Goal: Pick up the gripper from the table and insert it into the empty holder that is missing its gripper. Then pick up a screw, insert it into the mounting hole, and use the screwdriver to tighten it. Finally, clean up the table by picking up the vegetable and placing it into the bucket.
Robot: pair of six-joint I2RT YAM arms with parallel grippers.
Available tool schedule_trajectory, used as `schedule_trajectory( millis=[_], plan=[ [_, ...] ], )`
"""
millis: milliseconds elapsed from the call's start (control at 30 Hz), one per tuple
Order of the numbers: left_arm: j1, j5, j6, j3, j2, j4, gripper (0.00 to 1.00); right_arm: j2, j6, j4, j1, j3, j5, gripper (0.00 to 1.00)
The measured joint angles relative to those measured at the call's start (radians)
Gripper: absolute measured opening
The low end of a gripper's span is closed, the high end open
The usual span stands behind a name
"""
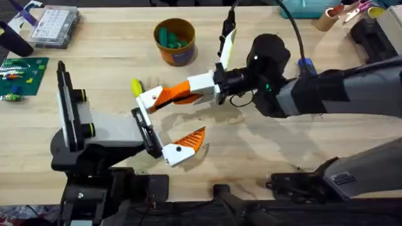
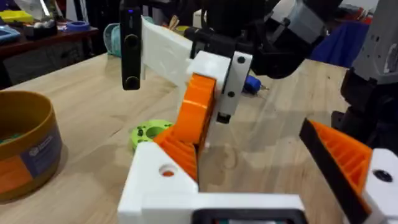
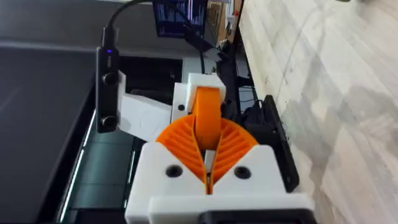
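The holder [image 2: 158, 183], one side of the left hand's [image 1: 164, 124] wide-spread rail, meets the white base of the gripper [image 1: 179, 93] above the desk [image 1: 264, 150]. The right hand [image 3: 208, 143] clamps its middle. It looks like light, rigid, smooth plastic that may slip, so its flat faces suit pinching.

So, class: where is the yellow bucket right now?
In the overhead view the bucket stands at the table's far centre-left, beyond the right end effector, with green pieces inside.
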Motion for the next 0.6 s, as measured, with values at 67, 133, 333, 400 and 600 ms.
schedule_trajectory(
  millis=[67, 133, 333, 400, 600],
  plan=[
    [0.000, -0.001, 0.000, 0.000, 0.000, 0.000, 0.984, 0.000, 0.000, 0.000, 0.001, 0.000, 0.002, 0.012],
    [0.000, -0.004, 0.000, 0.000, 0.000, 0.000, 0.984, 0.000, 0.000, 0.000, 0.001, 0.000, 0.005, 0.015],
    [0.000, -0.006, 0.000, 0.000, 0.000, 0.001, 0.984, 0.000, 0.004, -0.001, 0.002, 0.000, 0.009, 0.087],
    [-0.004, 0.018, 0.002, 0.002, 0.000, 0.012, 0.984, 0.004, 0.005, -0.007, 0.008, 0.001, 0.030, 0.305],
    [-0.013, 0.049, 0.002, 0.002, 0.000, 0.015, 0.984, 0.013, 0.006, -0.008, 0.018, 0.002, 0.051, 0.375]
  ],
)
